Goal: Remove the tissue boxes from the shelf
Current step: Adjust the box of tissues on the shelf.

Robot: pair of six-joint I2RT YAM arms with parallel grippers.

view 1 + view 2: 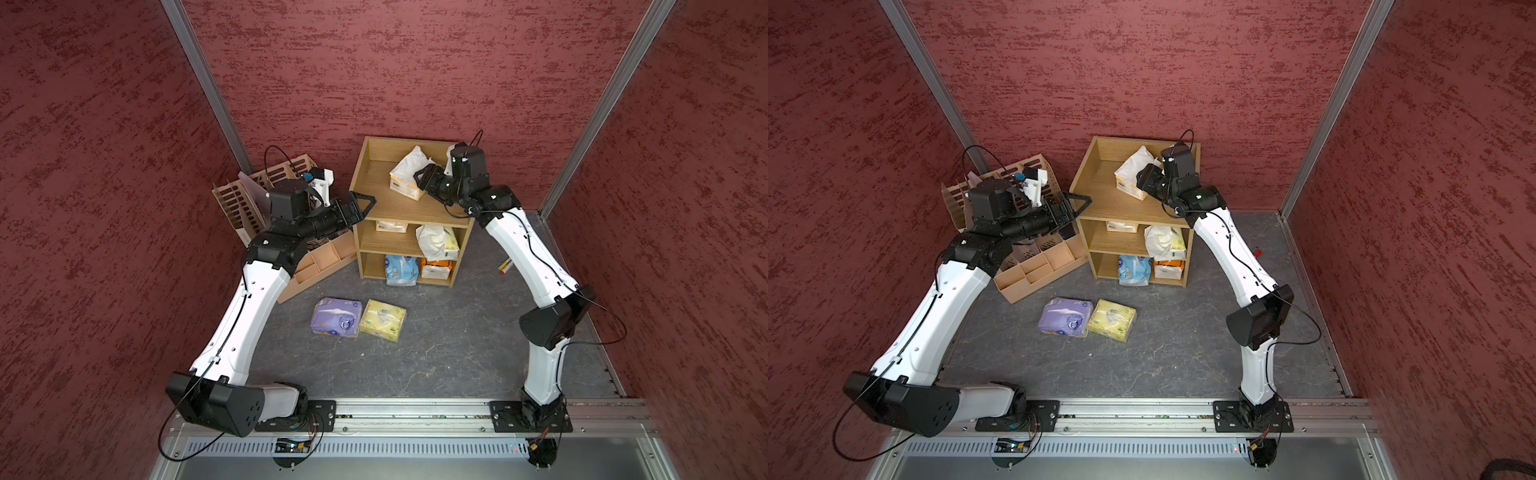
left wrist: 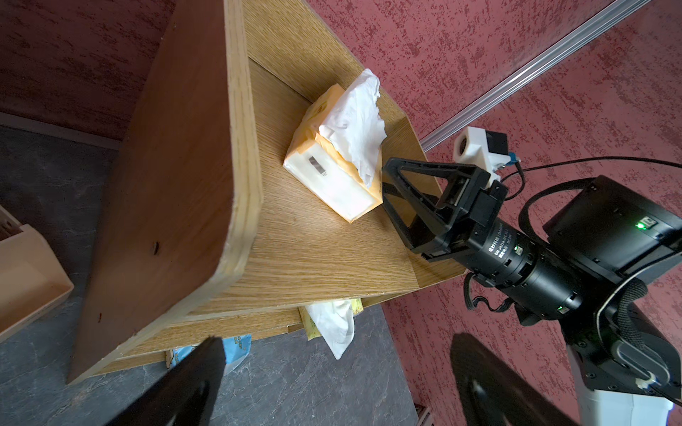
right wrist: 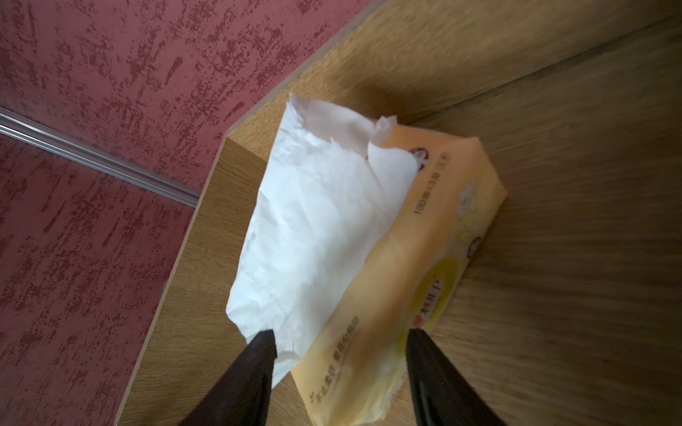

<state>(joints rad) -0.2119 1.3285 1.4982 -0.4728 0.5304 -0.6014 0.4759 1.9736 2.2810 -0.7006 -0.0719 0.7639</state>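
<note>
Totals 7 tissue pks: 1 orange-yellow pk [image 1: 409, 190], 1 cream pk [image 1: 391, 227], 1 yellow-green pk [image 1: 452, 248], 1 blue pk [image 1: 400, 270], 1 bright orange pk [image 1: 436, 264], 1 purple pk [image 1: 336, 317], 1 pale yellow pk [image 1: 382, 320]. W/ white tissue sticking out: at least 2. 1 shelf [image 1: 386, 204], 3 tiers. 1 beige slotted organizer [image 1: 237, 199]. 2 grippers: left gripper [image 1: 366, 204], right gripper [image 1: 419, 181].

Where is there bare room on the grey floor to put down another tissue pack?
The widest bare patch lies between the purple pack, the yellow-green pack and the front rail. Another lies between the yellow-green pack and the right arm. Crowded: in front of the shelf, where the blue pack juts out, and beside the wooden tray.
</note>
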